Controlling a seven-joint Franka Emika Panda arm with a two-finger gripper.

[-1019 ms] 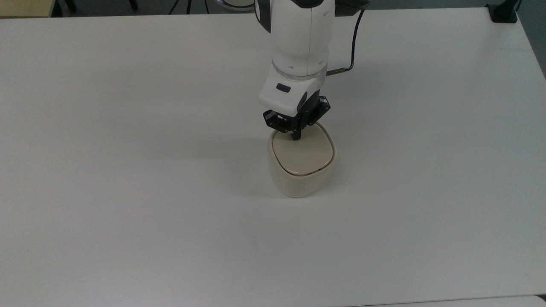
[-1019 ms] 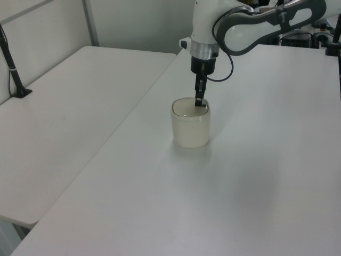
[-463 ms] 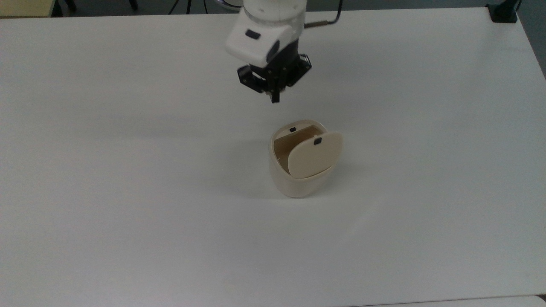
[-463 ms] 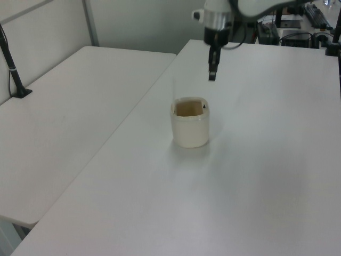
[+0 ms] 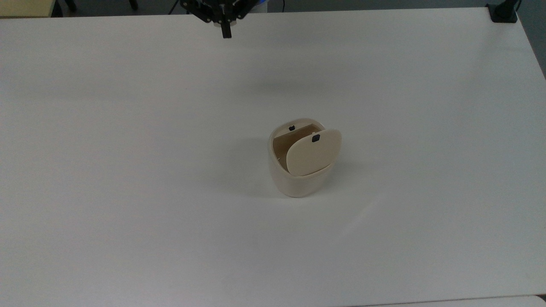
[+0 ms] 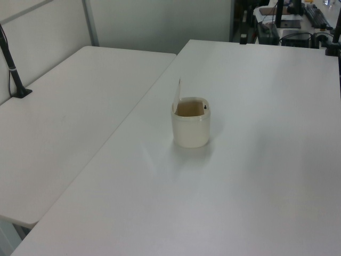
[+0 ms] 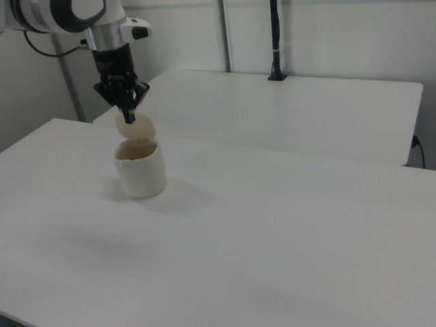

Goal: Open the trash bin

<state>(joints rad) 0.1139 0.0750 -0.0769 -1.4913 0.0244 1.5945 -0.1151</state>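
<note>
with lid (image 5: pixel 313 153) upright, trash bin (image 5: pixel 298 181) sits mid-table (image 5: pixel 128 170), tool (image 5: pixel 226 33) well apart.

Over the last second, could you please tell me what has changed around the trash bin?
The lid has sprung from flat and closed to standing upright. The gripper, which was pressing at the lid's edge, has lifted and drawn back toward the top view's upper left, holding nothing. The trash bin and the table stayed put.
</note>
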